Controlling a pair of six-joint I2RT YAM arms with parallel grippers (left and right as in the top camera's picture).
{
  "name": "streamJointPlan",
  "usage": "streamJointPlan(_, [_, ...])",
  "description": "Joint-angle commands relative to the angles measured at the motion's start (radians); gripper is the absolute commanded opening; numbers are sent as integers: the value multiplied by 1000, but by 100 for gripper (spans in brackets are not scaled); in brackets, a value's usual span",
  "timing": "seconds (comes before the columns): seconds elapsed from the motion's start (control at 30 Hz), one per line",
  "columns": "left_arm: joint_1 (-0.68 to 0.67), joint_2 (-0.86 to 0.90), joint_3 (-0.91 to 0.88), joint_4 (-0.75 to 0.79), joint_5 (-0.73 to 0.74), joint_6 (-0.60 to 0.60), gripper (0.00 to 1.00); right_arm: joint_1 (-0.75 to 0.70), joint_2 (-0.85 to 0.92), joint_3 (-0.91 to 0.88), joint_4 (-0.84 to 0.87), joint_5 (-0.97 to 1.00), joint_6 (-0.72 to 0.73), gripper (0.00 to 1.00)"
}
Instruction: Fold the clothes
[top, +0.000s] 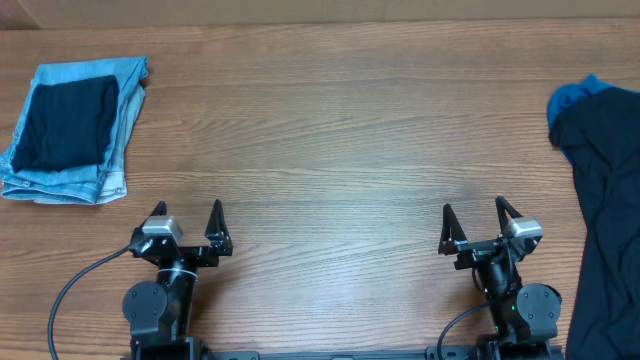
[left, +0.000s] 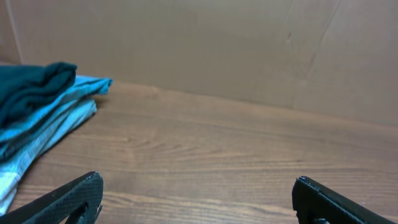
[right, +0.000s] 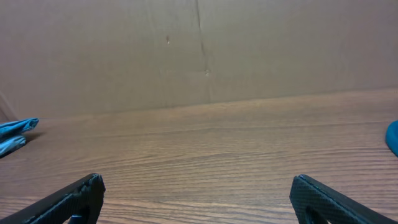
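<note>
Left gripper (top: 187, 208), right gripper (top: 474, 207) spread wide, empty. Folded stack (top: 70, 130) set aside far-left, likely done; dark garment (top: 610, 200) at right awaits folding.

A wood-grain table (top: 330, 150) fills the scene, backed by a plain brown cardboard wall (right: 199, 50).

Overhead, see only part of the dark garment (top: 605, 200), cropped by the right and bottom edges, with most of the blue cloth (top: 572, 95) hidden under it. From the left wrist, lose only part of the stack (left: 37, 118) past the left edge. From the right wrist, catch only slivers of stack and blue cloth at the side edges. Left fingers (left: 68, 199) and right fingers (right: 323, 196) cropped below the tips.
</note>
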Motion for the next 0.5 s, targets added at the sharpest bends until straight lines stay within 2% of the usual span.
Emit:
streamJointPlan(0.0, [-8, -13, -31, 4, -21, 24, 100, -3, -11, -11, 6, -6, 4, 100])
streamJointPlan(0.27, [-19, -95, -50, -21, -53, 66, 100, -3, -11, -11, 5, -6, 4, 100])
streamJointPlan(0.47, [-61, -140, -56, -44, -158, 69, 100, -3, -11, -11, 5, -6, 5, 100])
